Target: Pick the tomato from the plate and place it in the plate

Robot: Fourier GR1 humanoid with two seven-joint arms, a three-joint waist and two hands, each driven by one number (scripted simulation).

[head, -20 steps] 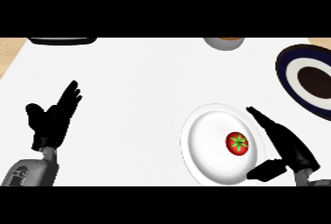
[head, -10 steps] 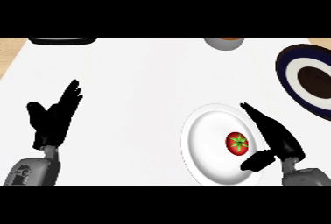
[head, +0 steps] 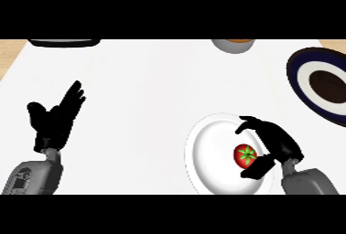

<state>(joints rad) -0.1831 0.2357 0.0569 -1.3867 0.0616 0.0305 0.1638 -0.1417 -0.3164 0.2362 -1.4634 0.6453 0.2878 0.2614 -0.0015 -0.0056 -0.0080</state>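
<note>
A red tomato [head: 245, 155] with a green stem lies on the white plate [head: 211, 151] at the lower right. My right hand [head: 277, 141] is over that plate, its fingers curling above the tomato and its thumb [head: 257, 167] just below it, not closed on it. At the right edge sits a dark blue plate [head: 304, 82] with a white ring and a brown centre. My left hand [head: 55, 119] rests open at the left, fingers up.
A grey bowl [head: 234, 45] stands at the counter's far edge, and a dark flat object [head: 64, 43] lies at the far left. White counter spreads between the two hands.
My right hand has moved left over the white plate and its fingers have curled in around the tomato. The tomato has slid slightly nearer with the plate, and the left hand has barely moved.
</note>
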